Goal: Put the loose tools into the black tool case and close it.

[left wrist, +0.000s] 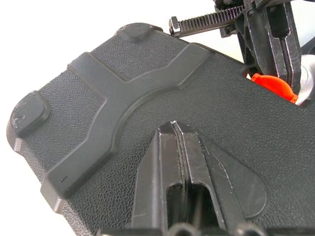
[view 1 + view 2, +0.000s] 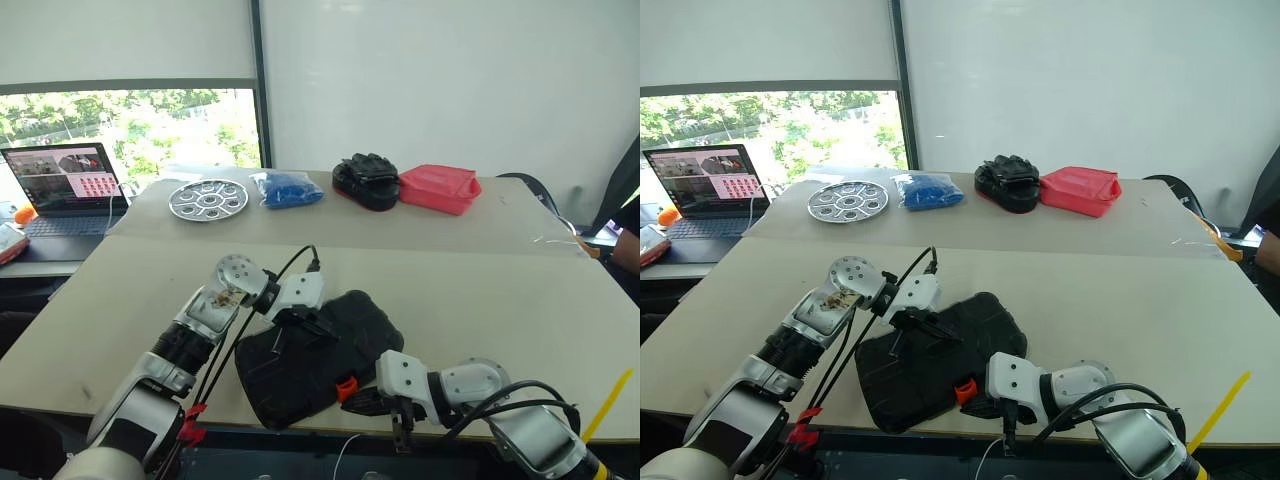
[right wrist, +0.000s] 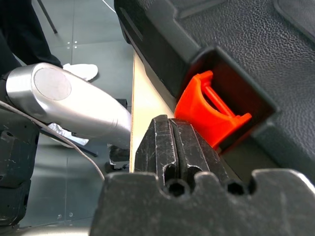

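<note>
Right now I see the black tool case (image 2: 318,355) lying closed at the near edge of the worktop (image 2: 500,300), lid down, its orange latch (image 2: 346,387) facing me at about six o'clock. My right pincer (image 2: 365,403) sits just beside that latch with its fingers pressed together, holding nothing; in the right wrist view the fingertips (image 3: 172,142) are at the latch's foot. My left pincer (image 2: 312,322) is also closed and empty, its tip over the middle of the textured lid. Farther out, along the far worktop from eleven to one o'clock, I see a round silver metal tray (image 2: 208,199), a blue bag (image 2: 287,188), a lumpy black bundle (image 2: 366,180) and a pinkish-red container (image 2: 438,188). A laptop (image 2: 66,188) stands open at ten o'clock.
</note>
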### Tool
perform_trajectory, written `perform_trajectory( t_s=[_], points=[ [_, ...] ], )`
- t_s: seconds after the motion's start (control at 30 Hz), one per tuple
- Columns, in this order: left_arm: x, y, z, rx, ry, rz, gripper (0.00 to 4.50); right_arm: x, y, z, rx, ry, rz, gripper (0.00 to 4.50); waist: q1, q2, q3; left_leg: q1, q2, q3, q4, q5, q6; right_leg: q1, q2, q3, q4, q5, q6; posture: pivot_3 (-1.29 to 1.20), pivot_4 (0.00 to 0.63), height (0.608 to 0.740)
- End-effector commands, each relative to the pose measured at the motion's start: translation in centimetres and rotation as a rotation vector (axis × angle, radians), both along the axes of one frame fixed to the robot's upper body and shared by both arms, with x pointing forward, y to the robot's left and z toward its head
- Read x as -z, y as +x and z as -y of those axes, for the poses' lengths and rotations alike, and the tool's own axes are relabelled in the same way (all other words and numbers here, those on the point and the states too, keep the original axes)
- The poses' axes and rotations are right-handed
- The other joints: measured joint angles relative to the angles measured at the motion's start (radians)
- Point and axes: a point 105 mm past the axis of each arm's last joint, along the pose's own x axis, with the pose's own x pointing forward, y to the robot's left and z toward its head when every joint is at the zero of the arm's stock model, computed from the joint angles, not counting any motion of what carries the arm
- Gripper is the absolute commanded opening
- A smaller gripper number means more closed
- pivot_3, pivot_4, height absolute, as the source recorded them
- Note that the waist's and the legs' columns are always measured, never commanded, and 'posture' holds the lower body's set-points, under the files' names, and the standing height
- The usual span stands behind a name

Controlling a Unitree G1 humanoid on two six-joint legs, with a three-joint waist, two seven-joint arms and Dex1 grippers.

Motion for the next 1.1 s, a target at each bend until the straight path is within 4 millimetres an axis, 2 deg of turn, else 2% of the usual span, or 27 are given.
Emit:
perform_trajectory(
  t_s=[0.03, 0.3, 0.5, 0.63, 0.73, 0.77, 0.83, 0.87, 0.97, 1.1],
  points=[
    [4.1, -0.8, -1.0, -0.017, 0.135, -0.083, 0.03, -1.0, 1.8, 0.3, 0.074, 0.024, 0.091, 0.00, 0.000, -0.001, -0.001, 0.000, 0.000, 0.000, 0.000, 0.000, 0.000, 0.000, 0.000, 0.000, 0.000, 0.000, 0.000, 0.00, 0.150, 0.740],
    [5.6, -1.1, -1.7, -0.028, 0.170, -0.105, 0.03, -1.3, 2.9, 0.1, 0.109, 0.057, 0.142, 0.00, -0.004, -0.002, -0.004, 0.007, 0.001, 0.000, -0.001, 0.000, 0.000, 0.006, 0.000, 0.000, -0.001, -0.001, -0.001, 0.00, 0.150, 0.740],
    [6.0, -1.2, -1.8, -0.034, 0.172, -0.110, 0.03, -1.2, 2.7, 0.1, 0.115, 0.064, 0.153, 0.00, -0.004, -0.002, -0.004, 0.007, 0.001, -0.002, -0.001, 0.000, 0.000, 0.006, 0.000, 0.000, -0.001, -0.001, -0.001, 0.00, 0.150, 0.740],
    [5.5, -1.1, -1.8, -0.057, 0.137, -0.124, 0.03, -1.4, 2.1, 0.2, 0.111, 0.076, 0.144, 0.00, -0.004, -0.002, -0.005, 0.007, 0.001, -0.002, -0.002, 0.000, 0.000, 0.006, 0.000, 0.000, -0.001, -0.001, -0.001, 0.00, 0.150, 0.740],
    [3.8, -0.6, -2.3, -0.131, 0.045, -0.186, 0.03, -2.2, 0.6, 1.5, 0.115, 0.093, 0.093, 0.00, -0.002, 0.000, -0.006, 0.005, 0.001, -0.003, -0.002, 0.000, 0.000, 0.005, 0.000, 0.000, -0.002, -0.001, -0.001, 0.00, 0.150, 0.740],
    [3.0, -0.4, -2.8, -0.167, 0.011, -0.207, 0.00, -2.6, 0.4, 2.2, 0.137, 0.095, 0.090, 0.29, -0.004, 0.000, -0.006, 0.004, 0.001, -0.003, -0.003, 0.000, 0.000, 0.004, 0.000, 0.000, -0.002, -0.001, 0.000, 0.00, 0.150, 0.740],
    [1.1, 0.1, -4.4, -0.250, -0.063, -0.231, 0.52, -3.7, 0.3, 4.3, 0.201, 0.102, 0.069, 0.76, -0.004, -0.001, -0.006, 0.004, 0.001, -0.003, -0.006, 0.000, 0.000, 0.003, 0.000, 0.000, -0.004, -0.002, 0.000, 0.00, 0.150, 0.740],
    [0.3, 0.2, -5.3, -0.283, -0.085, -0.242, 0.72, -4.3, 0.1, 5.1, 0.217, 0.105, 0.058, 1.13, -0.006, -0.001, -0.006, 0.003, 0.001, -0.003, -0.008, 0.000, 0.000, 0.001, 0.000, 0.000, -0.004, -0.002, -0.001, 0.00, 0.150, 0.740],
    [-1.7, 0.1, -8.9, -0.396, -0.129, -0.229, 1.81, -6.6, -0.2, 8.1, 0.268, 0.109, 0.033, 2.18, -0.014, -0.001, -0.005, 0.000, 0.001, -0.003, -0.012, 0.000, 0.000, -0.004, 0.000, 0.001, -0.004, -0.002, -0.002, 0.00, 0.150, 0.740],
    [-4.8, -1.3, -13.8, -0.523, -0.177, -0.218, 3.15, -10.1, -0.1, 11.6, 0.331, 0.143, 0.005, 3.47, -0.021, 0.000, 0.002, 0.000, 0.002, -0.004, -0.014, 0.000, 0.000, -0.005, -0.001, 0.001, -0.004, -0.002, -0.003, 0.00, 0.150, 0.740]
  ],
)
